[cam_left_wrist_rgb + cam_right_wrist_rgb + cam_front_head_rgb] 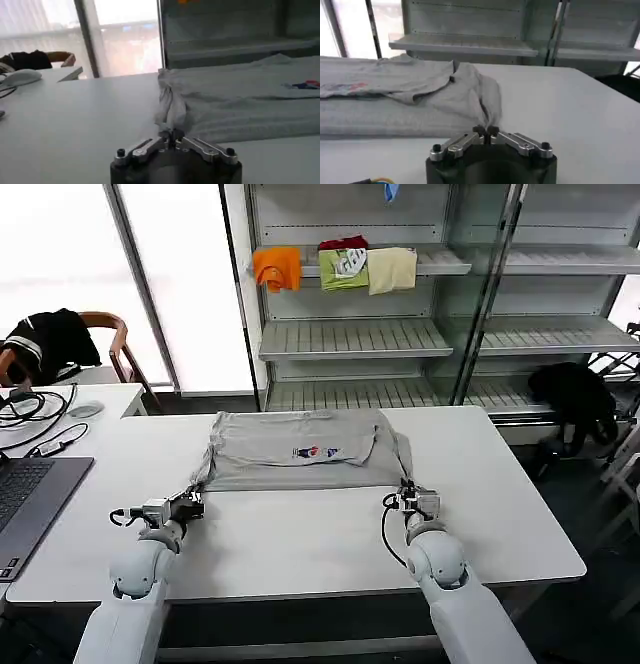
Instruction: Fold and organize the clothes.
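Grey T-shirt (300,449) on white table (300,534), near corners bunched, hidden inside clenched left gripper (193,502) and right gripper (405,497).

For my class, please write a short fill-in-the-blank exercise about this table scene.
1. Both tools are pinching the grey ____ lying on the white table.
2. The left tool is ____ on the cloth.
3. The right tool holds the shirt's ____ corner.
4. The chest print faces ____.

Missing words: T-shirt; shut; right; up
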Action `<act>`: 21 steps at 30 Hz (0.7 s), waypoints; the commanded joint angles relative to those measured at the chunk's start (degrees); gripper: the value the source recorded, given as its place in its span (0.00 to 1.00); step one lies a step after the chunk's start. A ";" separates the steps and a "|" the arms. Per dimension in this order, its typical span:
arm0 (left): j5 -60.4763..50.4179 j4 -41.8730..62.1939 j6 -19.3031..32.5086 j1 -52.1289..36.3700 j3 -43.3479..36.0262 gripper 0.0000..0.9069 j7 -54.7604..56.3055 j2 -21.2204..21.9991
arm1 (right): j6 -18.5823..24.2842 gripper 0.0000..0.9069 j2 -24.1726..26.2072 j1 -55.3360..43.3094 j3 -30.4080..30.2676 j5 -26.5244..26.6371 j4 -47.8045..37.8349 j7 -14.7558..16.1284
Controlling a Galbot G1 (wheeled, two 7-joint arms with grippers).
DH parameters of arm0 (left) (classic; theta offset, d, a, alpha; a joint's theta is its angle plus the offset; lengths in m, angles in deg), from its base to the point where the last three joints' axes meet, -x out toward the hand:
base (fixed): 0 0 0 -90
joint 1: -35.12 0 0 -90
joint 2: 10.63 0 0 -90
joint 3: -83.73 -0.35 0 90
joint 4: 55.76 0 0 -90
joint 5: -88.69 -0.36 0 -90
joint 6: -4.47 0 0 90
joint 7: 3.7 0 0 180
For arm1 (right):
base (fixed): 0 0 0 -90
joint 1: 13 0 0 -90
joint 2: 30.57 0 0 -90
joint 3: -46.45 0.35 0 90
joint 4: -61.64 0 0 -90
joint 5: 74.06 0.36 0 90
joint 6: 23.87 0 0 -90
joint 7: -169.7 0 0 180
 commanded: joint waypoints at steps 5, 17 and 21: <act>0.66 -8.10 -0.04 5.07 0.54 0.02 0.16 -1.27 | -0.19 0.00 2.28 3.62 0.75 2.33 6.47 -0.39; 1.40 -18.36 -0.06 14.43 1.79 0.02 1.08 -2.57 | -0.91 0.00 4.85 12.82 2.97 4.09 18.86 -2.53; 2.37 -22.06 -0.11 18.99 2.03 0.02 1.49 -2.62 | -1.04 0.00 5.75 15.72 3.03 4.21 23.45 -3.52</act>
